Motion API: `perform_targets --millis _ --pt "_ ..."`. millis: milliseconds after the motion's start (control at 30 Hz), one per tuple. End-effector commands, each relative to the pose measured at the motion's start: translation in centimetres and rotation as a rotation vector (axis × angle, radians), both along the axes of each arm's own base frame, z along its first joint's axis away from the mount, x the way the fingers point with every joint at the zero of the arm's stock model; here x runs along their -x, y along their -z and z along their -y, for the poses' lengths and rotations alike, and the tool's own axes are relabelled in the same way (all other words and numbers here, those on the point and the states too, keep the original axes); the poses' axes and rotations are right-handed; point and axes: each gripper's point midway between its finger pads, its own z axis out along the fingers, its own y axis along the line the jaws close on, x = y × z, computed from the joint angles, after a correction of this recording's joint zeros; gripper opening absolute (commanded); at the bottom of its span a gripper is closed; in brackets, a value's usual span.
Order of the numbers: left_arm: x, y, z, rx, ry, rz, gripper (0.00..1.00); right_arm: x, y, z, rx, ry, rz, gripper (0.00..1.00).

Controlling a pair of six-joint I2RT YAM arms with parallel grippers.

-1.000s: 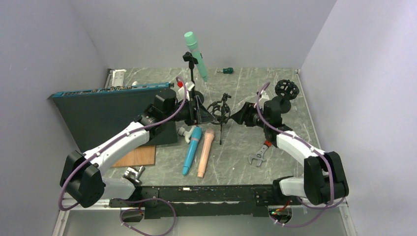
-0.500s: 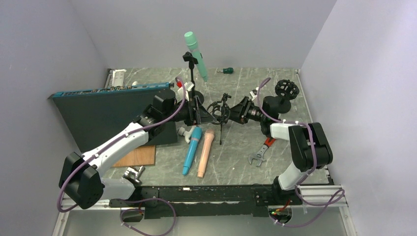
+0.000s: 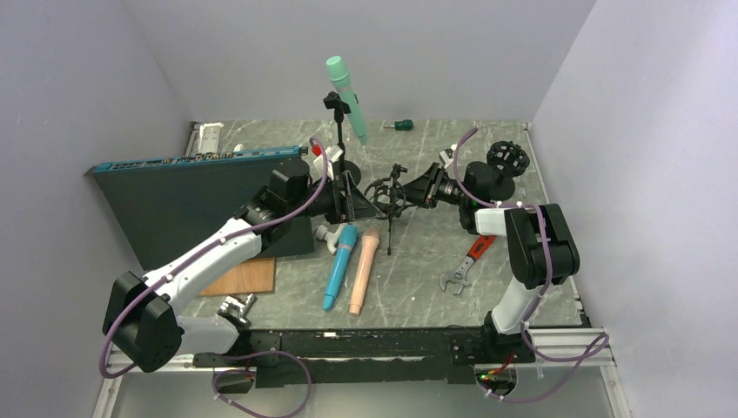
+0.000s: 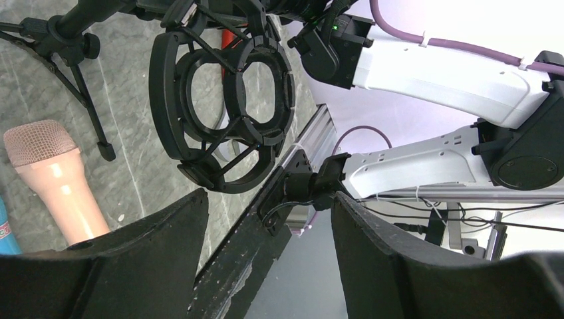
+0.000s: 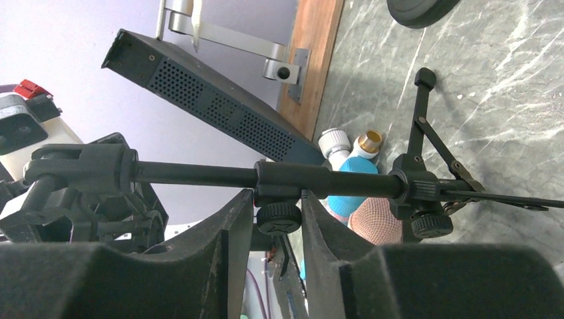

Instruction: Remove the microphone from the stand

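Note:
A mint-green microphone (image 3: pixel 345 96) sits clipped in a tall black stand (image 3: pixel 338 132) at the back centre. In front of it stands a small black tripod stand with an empty shock mount (image 3: pixel 385 193), which fills the left wrist view (image 4: pixel 223 93). My left gripper (image 3: pixel 361 203) is open and empty just left of the shock mount (image 4: pixel 267 198). My right gripper (image 3: pixel 415 193) reaches in from the right. It is shut around the tripod stand's pole collar and its knob (image 5: pixel 279 216). A blue microphone (image 3: pixel 341 266) and a pink microphone (image 3: pixel 364 270) lie on the table.
A dark slanted panel (image 3: pixel 191 196) stands at the left over a wooden board (image 3: pixel 248 277). A wrench (image 3: pixel 461 272) lies at the front right. A black valve wheel (image 3: pixel 507 158) sits at the right. A green screwdriver (image 3: pixel 400 125) lies at the back.
My right gripper has moved left and slightly back onto the tripod stand's pole, and its arm has swung toward the back. The left arm has not moved.

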Motion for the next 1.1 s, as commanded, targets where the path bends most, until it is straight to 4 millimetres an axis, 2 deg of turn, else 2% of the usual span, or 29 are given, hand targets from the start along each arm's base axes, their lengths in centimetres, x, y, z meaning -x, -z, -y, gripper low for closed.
perform_targets --millis 0,167,267,400,500,567,633,667,733,867,1067 --pt "0.2 -1.2 -0.2 0.011 0.005 0.059 0.71 0.4 -1.7 -0.1 -0.01 -0.047 0.116 0.37" --pt "0.1 -1.3 -0.2 0.008 0.008 0.061 0.72 0.8 -1.7 0.1 -0.014 -0.041 0.113 0.37" --pt "0.2 -1.1 -0.2 0.004 0.009 0.058 0.71 1.0 -2.1 0.1 -0.017 -0.04 0.12 0.32" --pt "0.2 -1.2 -0.4 0.002 0.002 0.061 0.71 1.0 -1.5 0.4 0.025 -0.028 0.119 0.25" --pt "0.3 -1.1 -0.4 0.001 0.002 0.063 0.71 0.8 -1.0 0.5 0.076 -0.014 0.128 0.15" --pt "0.2 -1.2 -0.4 0.001 0.0 0.064 0.71 0.5 -0.3 0.8 0.129 0.003 0.134 0.01" --pt "0.2 -1.1 -0.4 0.001 -0.003 0.063 0.71 0.0 0.6 1.2 0.231 0.04 0.164 0.0" --pt "0.3 -1.1 -0.5 0.001 -0.004 0.064 0.71 -0.3 0.6 1.6 0.316 0.065 0.238 0.0" --pt "0.3 -1.2 -0.6 -0.001 -0.009 0.067 0.71 -0.9 1.8 2.3 0.497 0.154 0.279 0.0" --pt "0.3 -1.2 -0.7 -0.001 -0.016 0.072 0.71 -0.5 1.9 2.8 0.871 0.28 0.487 0.0" --pt "0.2 -1.5 -0.8 -0.004 -0.023 0.081 0.71 0.6 1.4 4.1 1.025 0.436 0.649 0.0"
